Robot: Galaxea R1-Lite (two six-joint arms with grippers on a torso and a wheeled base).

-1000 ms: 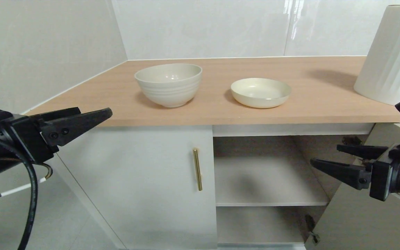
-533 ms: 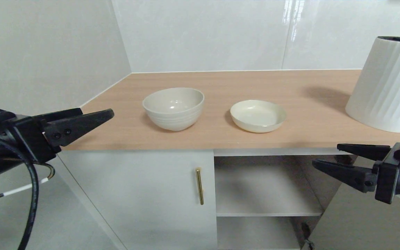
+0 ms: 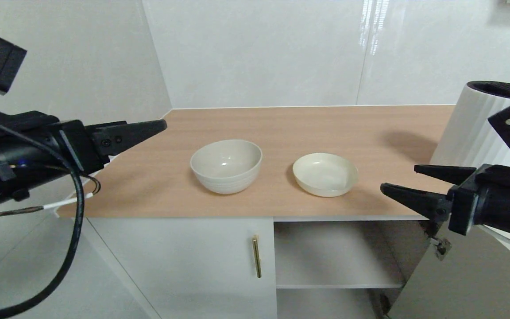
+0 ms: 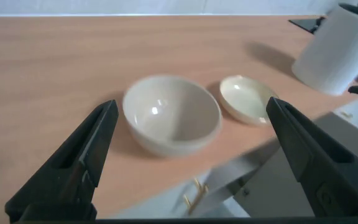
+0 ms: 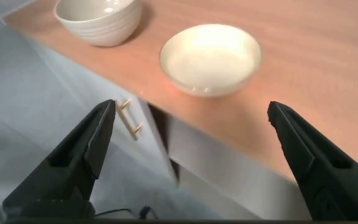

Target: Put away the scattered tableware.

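Deep bowl (image 3: 226, 166) and shallow bowl (image 3: 325, 174) side by side, not touching, on wooden counter (image 3: 281, 126). Left gripper (image 3: 148, 128) spread wide, empty, left of deep bowl. Right gripper (image 3: 398, 178) spread wide, empty, right of shallow bowl.

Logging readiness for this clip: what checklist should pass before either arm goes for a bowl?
1. Left gripper open, holding nothing: ok.
2. Right gripper open, holding nothing: ok.
3. Deep bowl upright on the counter: ok.
4. Shallow bowl upright, apart from the deep bowl: ok.
5. Cabinet door open, shelf exposed: ok.
6. Right arm's clearance from the white ribbed container: cannot tell.
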